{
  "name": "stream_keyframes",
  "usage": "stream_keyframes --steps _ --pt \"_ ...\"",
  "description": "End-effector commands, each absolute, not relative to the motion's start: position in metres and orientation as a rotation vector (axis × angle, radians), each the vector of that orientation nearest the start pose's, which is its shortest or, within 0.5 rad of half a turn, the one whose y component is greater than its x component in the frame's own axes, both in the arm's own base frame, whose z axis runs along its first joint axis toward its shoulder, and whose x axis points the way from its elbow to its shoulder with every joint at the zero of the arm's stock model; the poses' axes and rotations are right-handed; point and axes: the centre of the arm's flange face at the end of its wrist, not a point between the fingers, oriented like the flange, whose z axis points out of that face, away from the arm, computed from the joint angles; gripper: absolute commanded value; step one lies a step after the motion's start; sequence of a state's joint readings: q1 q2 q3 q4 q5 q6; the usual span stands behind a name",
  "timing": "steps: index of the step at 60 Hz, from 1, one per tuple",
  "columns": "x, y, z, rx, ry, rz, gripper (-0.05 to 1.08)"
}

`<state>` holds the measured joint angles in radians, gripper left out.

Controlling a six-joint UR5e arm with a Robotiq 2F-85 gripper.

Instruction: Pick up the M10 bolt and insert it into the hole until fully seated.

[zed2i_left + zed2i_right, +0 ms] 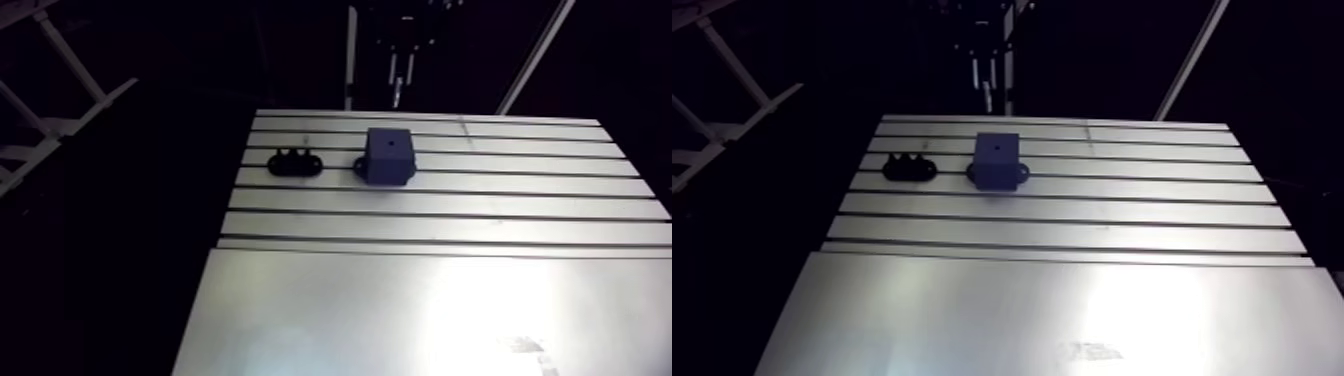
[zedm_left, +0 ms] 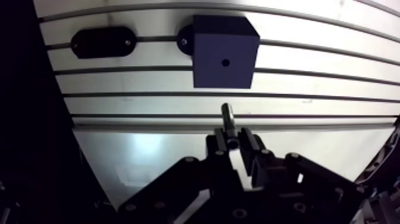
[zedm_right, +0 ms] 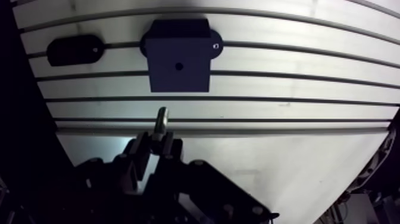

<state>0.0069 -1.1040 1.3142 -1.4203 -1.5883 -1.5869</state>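
The gripper (image 2: 233,143) is seen clamped on the bolt (image 2: 227,116), whose shank sticks out ahead of the fingertips, over the desk (image 2: 333,134). Farther ahead, apart from the bolt's tip, a dark block (image 2: 225,42) stands on the slotted desk, with a small hole (image 2: 225,62) in the face turned towards the gripper. Beside the block lies a black oval holder (image 2: 103,42).

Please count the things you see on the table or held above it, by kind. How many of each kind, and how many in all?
Bolt: 1, held in the pincer
Dark block with a hole: 1, on the table
Black oval piece: 1, beside the block
Total: 3
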Motion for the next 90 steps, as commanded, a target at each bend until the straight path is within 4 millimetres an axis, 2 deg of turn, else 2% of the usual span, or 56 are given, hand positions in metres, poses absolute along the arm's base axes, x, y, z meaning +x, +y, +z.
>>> stream_keyframes --steps 1,26,30,90 --pt "-0.636 -0.135 0.321 -0.036 2.773 0.024 1.08" --pt "-0.638 -0.130 0.304 -0.023 2.777 0.025 1.08" --pt "-0.641 -0.129 0.296 -0.019 2.769 0.022 1.08" --pt "-0.642 -0.130 0.288 -0.032 2.784 0.016 1.08"
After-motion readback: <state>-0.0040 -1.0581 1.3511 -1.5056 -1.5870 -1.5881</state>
